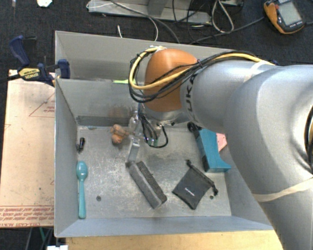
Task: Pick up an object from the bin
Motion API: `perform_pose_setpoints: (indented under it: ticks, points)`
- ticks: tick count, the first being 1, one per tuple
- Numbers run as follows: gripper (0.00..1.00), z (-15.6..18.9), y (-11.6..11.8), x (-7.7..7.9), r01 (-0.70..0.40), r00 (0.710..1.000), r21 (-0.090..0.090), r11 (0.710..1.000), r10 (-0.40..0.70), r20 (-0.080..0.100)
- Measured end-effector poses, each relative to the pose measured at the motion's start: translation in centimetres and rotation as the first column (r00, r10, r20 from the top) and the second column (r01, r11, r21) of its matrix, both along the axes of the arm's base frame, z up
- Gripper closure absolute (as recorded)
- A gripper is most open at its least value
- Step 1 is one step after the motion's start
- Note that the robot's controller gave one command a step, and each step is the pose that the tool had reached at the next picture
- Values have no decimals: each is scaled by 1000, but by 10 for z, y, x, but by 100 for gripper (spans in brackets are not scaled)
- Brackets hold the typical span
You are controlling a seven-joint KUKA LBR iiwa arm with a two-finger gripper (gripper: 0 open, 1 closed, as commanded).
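Note:
My gripper (134, 145) hangs below the orange wrist cover in the back middle of the bin, its tip close to the floor. Just left of it lies a small brown lumpy thing (118, 135), near or touching the gripper's side. A long grey rectangular bar (146, 184) lies slantwise right below the tip, with its upper end almost under the gripper. Nothing shows as held.
A teal plastic spoon (81, 189) lies along the left wall, with a small black piece (81, 143) above it. A black flat pouch (193, 188) sits at the front right. A blue box (213, 150) with something pink behind it lies under the arm.

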State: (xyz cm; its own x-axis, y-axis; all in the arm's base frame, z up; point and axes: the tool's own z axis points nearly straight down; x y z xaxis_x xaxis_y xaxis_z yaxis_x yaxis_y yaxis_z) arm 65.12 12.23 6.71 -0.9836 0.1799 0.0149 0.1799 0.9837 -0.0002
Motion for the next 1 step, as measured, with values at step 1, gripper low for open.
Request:
perform_pose_setpoints:
  ticks: [1]
  points:
    - [0,1,14,-2,113,994,0,994,-113,4]
